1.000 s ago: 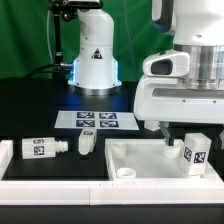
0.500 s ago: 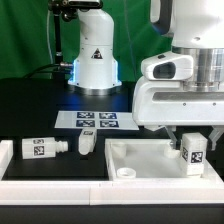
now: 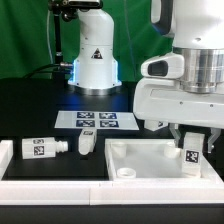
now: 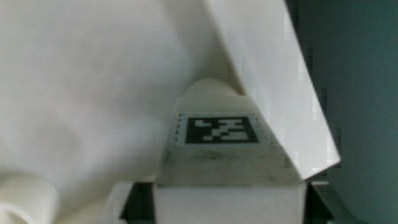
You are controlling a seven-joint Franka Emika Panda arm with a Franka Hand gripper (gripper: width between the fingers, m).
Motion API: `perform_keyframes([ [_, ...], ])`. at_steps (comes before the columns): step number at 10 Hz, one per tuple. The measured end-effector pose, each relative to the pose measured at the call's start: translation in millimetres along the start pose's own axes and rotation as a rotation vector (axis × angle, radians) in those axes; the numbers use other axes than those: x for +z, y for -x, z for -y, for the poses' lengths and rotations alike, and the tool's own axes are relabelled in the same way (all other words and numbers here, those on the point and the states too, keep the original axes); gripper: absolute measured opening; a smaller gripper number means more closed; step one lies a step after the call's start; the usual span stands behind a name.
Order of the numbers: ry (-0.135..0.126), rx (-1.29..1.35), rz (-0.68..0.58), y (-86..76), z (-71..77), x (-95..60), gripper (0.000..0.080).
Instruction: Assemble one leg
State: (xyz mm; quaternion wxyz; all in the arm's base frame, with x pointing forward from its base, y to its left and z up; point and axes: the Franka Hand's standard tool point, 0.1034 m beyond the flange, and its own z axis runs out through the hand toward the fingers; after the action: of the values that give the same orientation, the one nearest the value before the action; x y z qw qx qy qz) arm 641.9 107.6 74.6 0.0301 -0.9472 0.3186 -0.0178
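Ext. view: we find the gripper (image 3: pixel 193 137) low over the white panel (image 3: pixel 140 158), at the leg (image 3: pixel 194 154), which stands upright with its top between the jaws, long axis vertical, near the panel's front corner on the exterior view's right. Three spare legs (image 3: pixel 40 148) lie well apart; marker board (image 3: pixel 99 120) behind. Nothing obstructs.

Wrist view: leg (image 4: pixel 221 135) sits betw. the fingers, tag facing cam, panel close beneath.

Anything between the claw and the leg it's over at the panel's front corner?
Nothing visible. The claw sits directly over the upright leg at the exterior view's right end of the white panel. In the wrist view the leg lies between the fingers, unobstructed. Whether they're clamped is unclear.
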Motion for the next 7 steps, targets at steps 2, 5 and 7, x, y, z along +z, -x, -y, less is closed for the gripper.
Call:
perform_keyframes([
  [2, -0.006, 0.389, 0.006, 2.1, 1.9, 0.8, 0.0285],
  [5, -0.027, 0.793, 0.011, 2.8, 1.9, -0.2, 0.0285],
  [7, -0.025, 0.861, 0.008, 3.6, 2.3, 0.0, 0.0285],
])
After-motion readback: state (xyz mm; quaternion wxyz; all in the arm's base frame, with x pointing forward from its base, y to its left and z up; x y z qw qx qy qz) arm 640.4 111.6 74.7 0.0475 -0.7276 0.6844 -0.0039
